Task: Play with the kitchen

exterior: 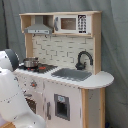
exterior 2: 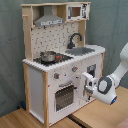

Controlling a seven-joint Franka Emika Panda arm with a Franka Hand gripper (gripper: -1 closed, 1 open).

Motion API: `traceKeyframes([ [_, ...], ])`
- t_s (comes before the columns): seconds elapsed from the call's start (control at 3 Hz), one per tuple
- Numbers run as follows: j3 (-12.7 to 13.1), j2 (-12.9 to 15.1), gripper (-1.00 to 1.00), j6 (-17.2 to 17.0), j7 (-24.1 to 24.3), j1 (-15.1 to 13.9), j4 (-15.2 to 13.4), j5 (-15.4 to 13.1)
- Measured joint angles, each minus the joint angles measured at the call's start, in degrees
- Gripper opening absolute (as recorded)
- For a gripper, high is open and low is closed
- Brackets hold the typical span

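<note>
In the second exterior view, the kitchen [exterior 2: 57,65] is standing on the wooden tabletop [exterior 2: 30,119], a small pot [exterior 2: 48,56] sitting on its stovetop. Right of the oven door [exterior 2: 65,95], the tool [exterior 2: 88,84] is hovering at the kitchen's front; its fingers are apart.

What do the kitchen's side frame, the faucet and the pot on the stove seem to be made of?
Kitchen side frame: apparently light unpainted wood, matte tan.
Faucet: black, slight sheen; plastic or metal, can't tell.
Pot: likely metal, shiny silver reflections.
</note>
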Motion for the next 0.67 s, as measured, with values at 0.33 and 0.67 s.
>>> traceKeyframes([
  [0.33,-1.49,-0.01,1.0,3.27,-0.65,-0.88,0.35,-4.5],
  [0.67,-1.52,-0.08,1.0,7.82,-0.4,-3.87,2.05,-5.35],
])
